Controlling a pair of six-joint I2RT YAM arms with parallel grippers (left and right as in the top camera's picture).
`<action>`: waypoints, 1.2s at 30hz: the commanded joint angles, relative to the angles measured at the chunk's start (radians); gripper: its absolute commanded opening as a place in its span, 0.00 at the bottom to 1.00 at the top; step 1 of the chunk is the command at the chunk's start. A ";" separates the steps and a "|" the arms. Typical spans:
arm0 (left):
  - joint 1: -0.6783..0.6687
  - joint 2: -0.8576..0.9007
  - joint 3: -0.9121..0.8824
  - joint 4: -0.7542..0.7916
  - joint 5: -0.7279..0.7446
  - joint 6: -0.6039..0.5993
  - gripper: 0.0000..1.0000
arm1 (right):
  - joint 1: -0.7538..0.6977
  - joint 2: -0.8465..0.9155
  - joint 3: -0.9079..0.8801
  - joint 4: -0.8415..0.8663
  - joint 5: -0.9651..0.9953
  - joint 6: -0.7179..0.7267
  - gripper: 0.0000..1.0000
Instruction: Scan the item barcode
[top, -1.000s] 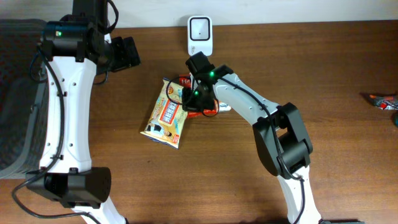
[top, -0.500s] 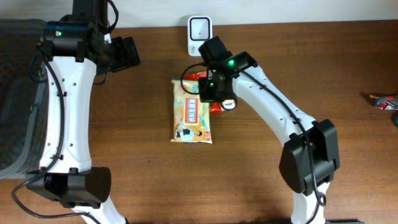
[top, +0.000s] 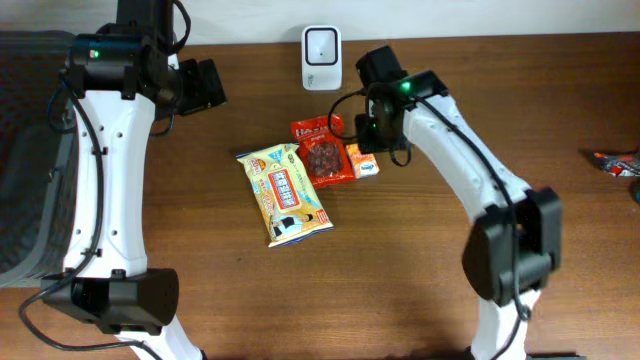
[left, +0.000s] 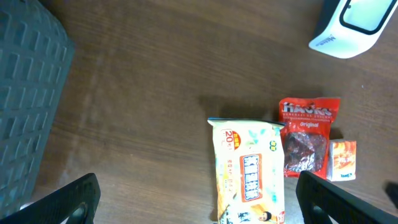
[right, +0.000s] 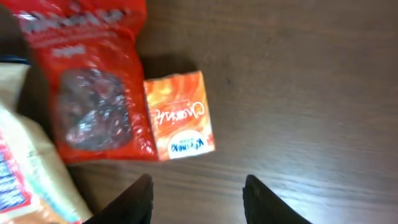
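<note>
The item, a yellow snack packet (top: 285, 193), lies flat and printed side up near the table's middle; no barcode shows on it. The white scanner (top: 321, 45) stands upright at the back edge. My right gripper (top: 378, 135) hovers just right of a red packet (top: 322, 152) and over a small orange box (top: 362, 162). In the right wrist view the gripper (right: 199, 183) is open and empty, with the orange box (right: 179, 115) just ahead of it and the yellow packet (right: 25, 168) at the left edge. My left gripper (top: 205, 85) hangs open far left; its wrist view shows the gripper (left: 198, 186) wide open above the yellow packet (left: 249, 171).
A dark grey ribbed bin (top: 25, 150) fills the left edge of the table. A small colourful wrapper (top: 615, 162) lies at the far right edge. The red packet (left: 308, 137) and orange box (left: 342, 160) lie side by side below the scanner (left: 354, 25).
My right gripper has opened and let go of the yellow packet, then moved right and back. The packet now lies turned on the table, left of the red packet. The left arm stayed still.
</note>
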 joint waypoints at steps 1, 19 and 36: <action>0.002 0.002 -0.002 0.002 -0.011 -0.010 0.99 | -0.083 0.083 -0.009 0.037 -0.141 -0.006 0.39; 0.002 0.002 -0.002 0.002 -0.011 -0.010 0.99 | -0.162 0.237 -0.134 0.228 -0.411 -0.148 0.32; 0.002 0.002 -0.002 0.002 -0.011 -0.010 0.99 | -0.390 0.237 -0.130 0.061 -1.205 -0.509 0.04</action>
